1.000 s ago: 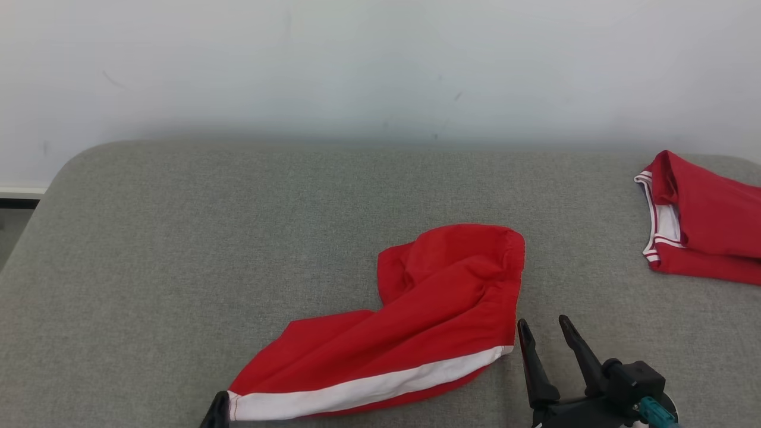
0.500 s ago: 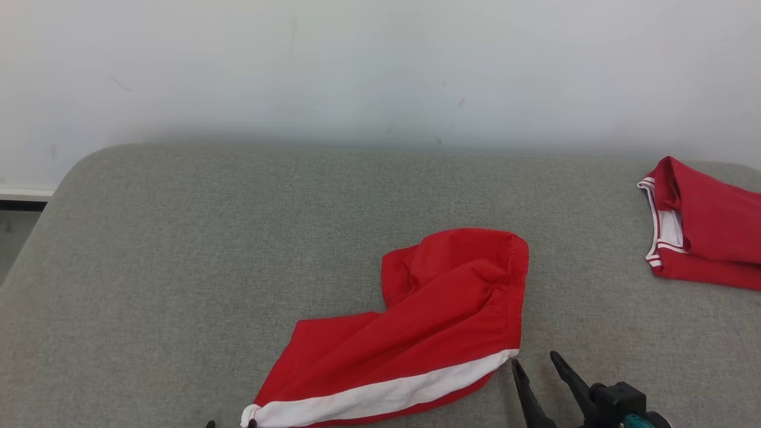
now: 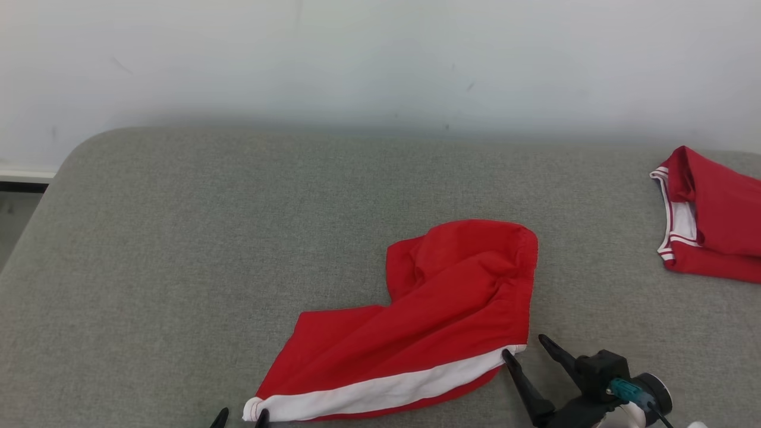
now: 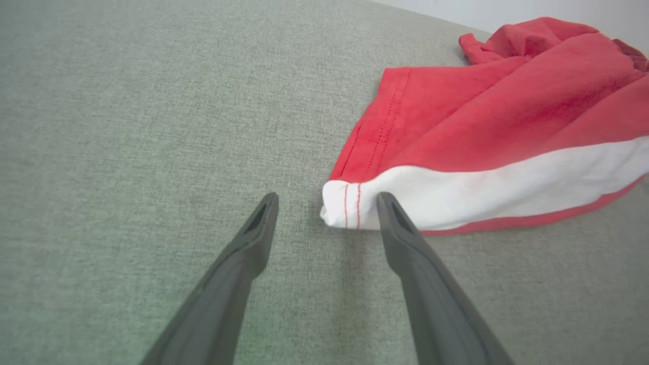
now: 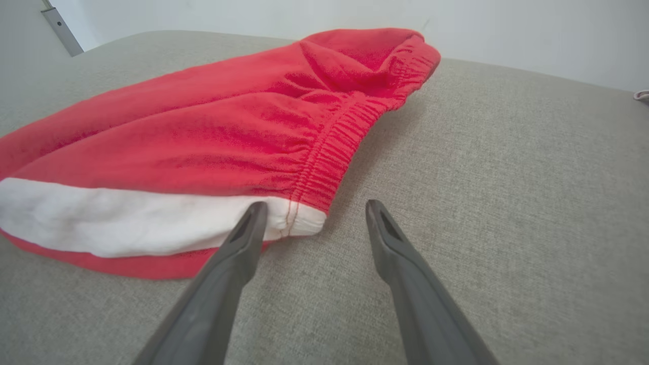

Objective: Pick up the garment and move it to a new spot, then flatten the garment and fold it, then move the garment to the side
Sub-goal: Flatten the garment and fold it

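The garment (image 3: 440, 315) is a pair of red shorts with a white side stripe, lying crumpled on the grey padded surface (image 3: 178, 238). My left gripper (image 3: 241, 417) stands open at the bottom edge. In the left wrist view the garment (image 4: 481, 126) has its white hem corner lying loose between the fingers of this gripper (image 4: 325, 196). My right gripper (image 3: 524, 346) is open at the stripe's other end. In the right wrist view the waistband corner of the garment (image 5: 203, 137) rests between the fingers of that gripper (image 5: 315, 204), its left fingertip against the white cloth.
A second red garment (image 3: 713, 226) with white trim lies at the right edge of the padded surface. A pale wall (image 3: 380, 59) runs behind the surface. The surface's rounded left corner drops off toward the floor (image 3: 18, 208).
My left gripper has opened and let go of the white hem corner, which now lies on the surface. My right gripper has come down to the waistband corner. The head camera has shifted slightly.
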`<state>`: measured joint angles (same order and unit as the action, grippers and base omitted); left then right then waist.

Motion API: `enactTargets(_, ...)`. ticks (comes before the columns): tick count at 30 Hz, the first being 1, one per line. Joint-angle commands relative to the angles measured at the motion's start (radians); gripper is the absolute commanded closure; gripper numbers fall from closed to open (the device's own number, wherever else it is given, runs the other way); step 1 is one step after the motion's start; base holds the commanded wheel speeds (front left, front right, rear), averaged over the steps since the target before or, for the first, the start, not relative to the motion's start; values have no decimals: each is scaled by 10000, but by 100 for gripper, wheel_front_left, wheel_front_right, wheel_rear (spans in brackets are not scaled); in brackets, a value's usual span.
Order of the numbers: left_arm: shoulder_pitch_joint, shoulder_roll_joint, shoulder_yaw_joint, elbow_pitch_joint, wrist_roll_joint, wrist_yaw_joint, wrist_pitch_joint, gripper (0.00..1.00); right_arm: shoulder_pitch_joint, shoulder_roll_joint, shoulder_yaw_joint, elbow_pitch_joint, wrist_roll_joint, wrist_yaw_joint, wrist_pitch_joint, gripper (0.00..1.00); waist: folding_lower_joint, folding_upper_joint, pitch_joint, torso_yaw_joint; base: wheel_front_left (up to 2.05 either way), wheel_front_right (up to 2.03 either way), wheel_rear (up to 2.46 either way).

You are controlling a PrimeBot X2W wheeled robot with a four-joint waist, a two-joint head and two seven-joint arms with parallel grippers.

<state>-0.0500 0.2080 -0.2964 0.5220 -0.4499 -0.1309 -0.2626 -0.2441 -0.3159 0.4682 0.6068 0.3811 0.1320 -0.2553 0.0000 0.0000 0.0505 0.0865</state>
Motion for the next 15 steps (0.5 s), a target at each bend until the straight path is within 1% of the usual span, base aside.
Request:
enactTargets(1,-172,102,-139,121,-200,14,-22,0,-191,-93,266,104,157,-22,-6,0,0,0,83,59,0,0,0)
enactTargets(7,-723,242,-949,585,-831,14,-22,0,-797,-424,1403,621,937,-22,89,0,0,0,223,267,0,0,0)
enactTargets(8,-810,239,-1057,651,-916,14,-22,37,-843,-465,1609,652,1069,-22,97,96,0,0,240,309,0,0,0)
enactTargets(9,-917,246,-1142,670,-1015,14,-22,88,-932,-538,1718,663,1208,-22,68,100,0,0,259,350,0,0,0)
enactTargets(10,-1004,254,-1205,682,-1117,14,-22,100,-1002,-615,1821,682,1343,-22,35,100,0,0,268,375,0,0,0)
enactTargets(15,-1021,290,-1246,554,-1406,14,-22,100,-1029,-1048,2488,386,1661,-22,-60,100,0,0,140,382,0,0,0)
